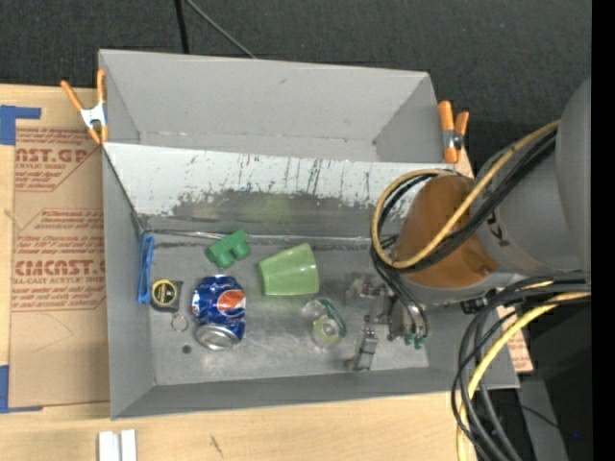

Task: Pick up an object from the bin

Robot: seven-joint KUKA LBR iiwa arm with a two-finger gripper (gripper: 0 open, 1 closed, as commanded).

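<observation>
1. The arm (538,219), with its orange cover and looped cables, reaches in from the right.
2. The gripper (389,346) is low in the right end of the bin (259,113), near the front wall. Its fingers are spread apart, with nothing between them.
3. Nearest to it is a clear piece (327,325) with a green edge, lying just left of the left finger. Whether the two touch cannot be told.
4. A pale green cup (288,271) lies on its side in the middle, behind the clear piece.
5. A dented blue can (219,310) lies left of the cup.
6. A green block (228,249) sits by the back wall.
7. A yellow tape measure (165,293) and a blue strip (145,269) lie by the left wall.
</observation>
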